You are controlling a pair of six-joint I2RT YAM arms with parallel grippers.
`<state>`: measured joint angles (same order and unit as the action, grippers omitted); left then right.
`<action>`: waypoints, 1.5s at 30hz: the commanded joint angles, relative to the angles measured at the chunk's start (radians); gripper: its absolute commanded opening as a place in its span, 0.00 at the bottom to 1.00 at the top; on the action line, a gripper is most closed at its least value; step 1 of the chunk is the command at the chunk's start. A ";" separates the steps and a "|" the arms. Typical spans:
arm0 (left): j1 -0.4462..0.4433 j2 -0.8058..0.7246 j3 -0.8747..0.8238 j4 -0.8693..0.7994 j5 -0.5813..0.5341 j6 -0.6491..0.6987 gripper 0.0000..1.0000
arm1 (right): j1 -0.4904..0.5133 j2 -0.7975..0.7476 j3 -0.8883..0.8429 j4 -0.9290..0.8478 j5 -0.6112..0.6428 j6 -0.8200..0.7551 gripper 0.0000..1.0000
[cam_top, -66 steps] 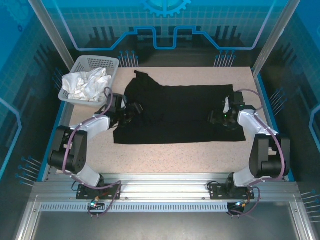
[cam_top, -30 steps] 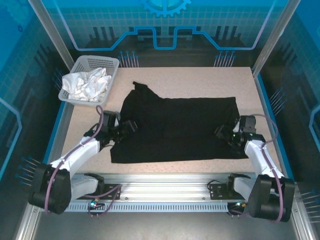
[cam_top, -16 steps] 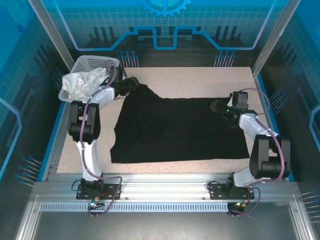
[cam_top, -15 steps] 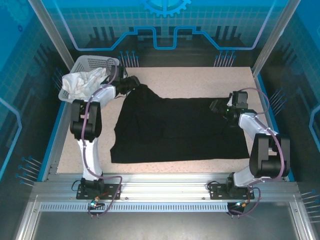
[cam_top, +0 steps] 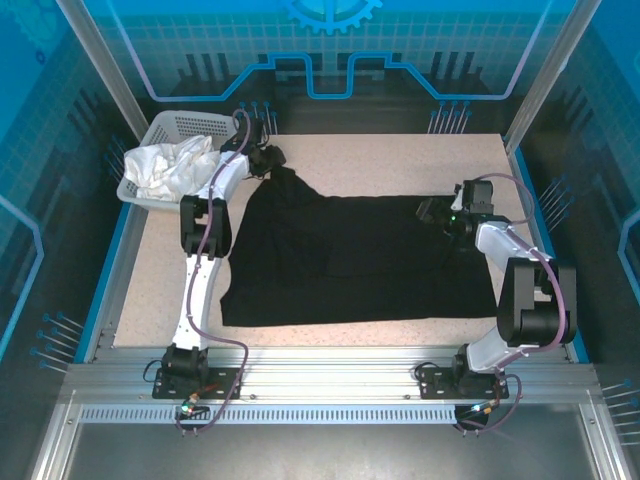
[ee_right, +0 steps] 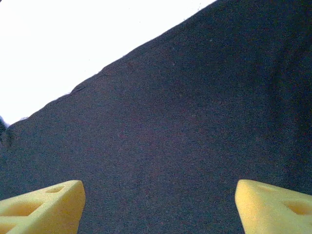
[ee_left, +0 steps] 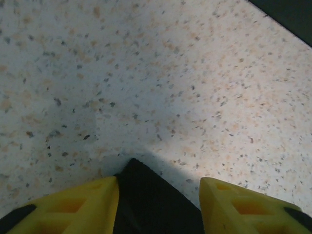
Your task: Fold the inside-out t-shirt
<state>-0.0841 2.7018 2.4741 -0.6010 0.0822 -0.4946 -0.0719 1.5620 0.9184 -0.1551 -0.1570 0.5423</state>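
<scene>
The inside-out t-shirt [cam_top: 350, 250] lies spread flat and black on the speckled table [cam_top: 400, 160]; no print shows. My left arm stretches far out, and the left gripper [cam_top: 268, 158] is at the shirt's far-left tip. In the left wrist view that pointed tip of the t-shirt [ee_left: 146, 200] lies between the yellow fingers [ee_left: 87, 204] of the left gripper [ee_left: 158, 187], touching the left one, with a gap to the right one. My right gripper [cam_top: 437, 212] hovers open over the far-right corner, and black t-shirt [ee_right: 170, 122] cloth spans the wide space of the right gripper [ee_right: 158, 185].
A grey basket [cam_top: 165, 125] holding a white cloth [cam_top: 170, 168] stands at the far left, close beside my left arm. Bare table [ee_left: 146, 73] lies beyond the shirt tip. Blue walls enclose the table on three sides.
Both arms have gone from the shirt's sides towards its far corners. The left arm reached out to the far-left tip and its jaws have narrowed around it. The right jaws stayed wide.
</scene>
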 commanded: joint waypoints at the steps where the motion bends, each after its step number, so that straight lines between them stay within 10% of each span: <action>1: 0.010 0.016 0.053 -0.107 0.007 0.009 0.42 | 0.014 0.020 0.023 0.007 -0.027 -0.008 0.82; 16: 0.021 -0.004 0.050 -0.063 0.072 0.016 0.00 | 0.004 0.036 0.104 -0.055 -0.011 -0.050 0.82; 45: 0.017 -0.431 -0.479 0.337 0.164 -0.035 0.00 | -0.134 0.653 0.861 -0.483 0.246 -0.095 0.64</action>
<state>-0.0689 2.3341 2.0174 -0.3023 0.2176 -0.5243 -0.1978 2.1727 1.7039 -0.5278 0.0380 0.4740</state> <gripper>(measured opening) 0.053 0.645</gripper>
